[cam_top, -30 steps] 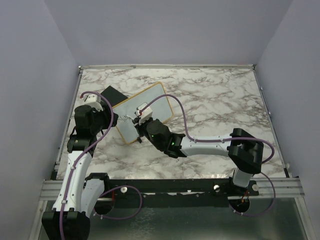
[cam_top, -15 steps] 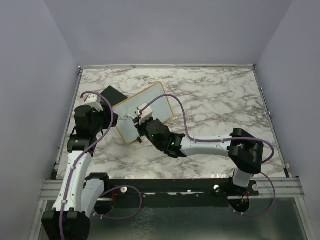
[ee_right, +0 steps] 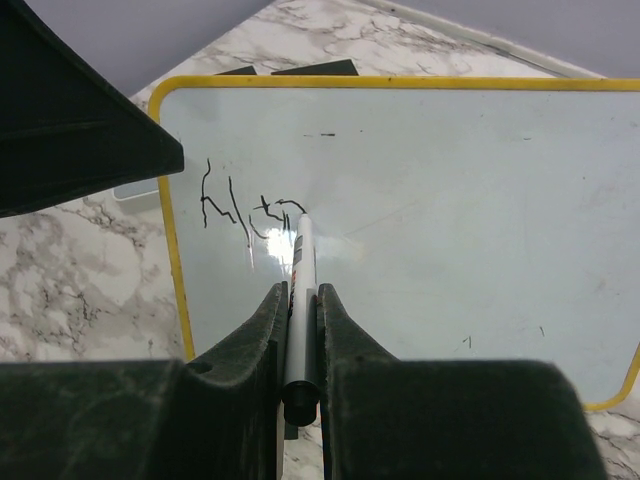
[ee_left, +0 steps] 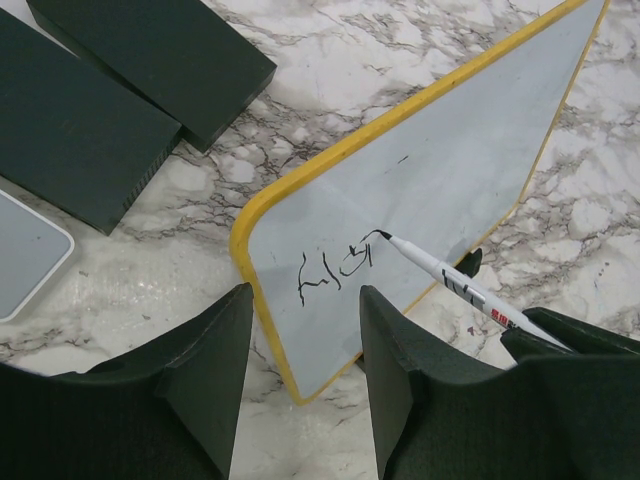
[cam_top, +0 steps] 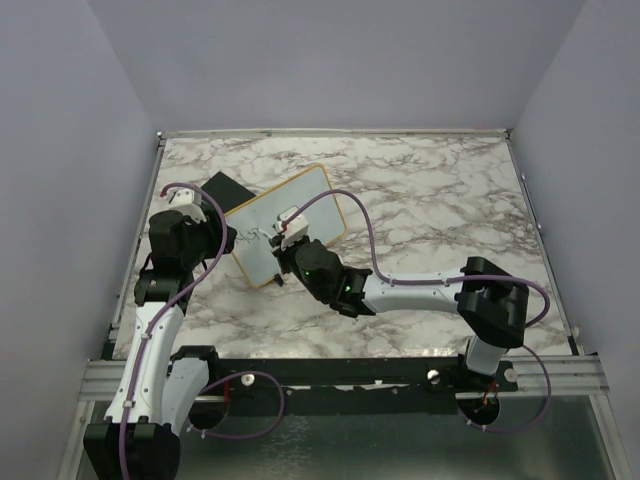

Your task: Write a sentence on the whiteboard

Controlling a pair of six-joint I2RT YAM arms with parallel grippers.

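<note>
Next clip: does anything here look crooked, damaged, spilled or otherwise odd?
Nothing spilled or broken. The whiteboard lies skewed to the edges of the table, and the writing is a cramped scrawl at one end, hard to read as words. A stray speck sits near it.

We count one whiteboard (ee_left: 480, 150), one marker (ee_left: 450, 282) and one short line of dark handwriting (ee_left: 335, 270) on the board. We see two black blocks (ee_left: 175, 50) side by side and one pale grey panel (ee_left: 25, 255) with a rounded corner; what it is, we cannot tell. We count two arms (cam_top: 150, 330), two grippers (ee_left: 300, 330) and one marble table (cam_top: 430, 200).
</note>
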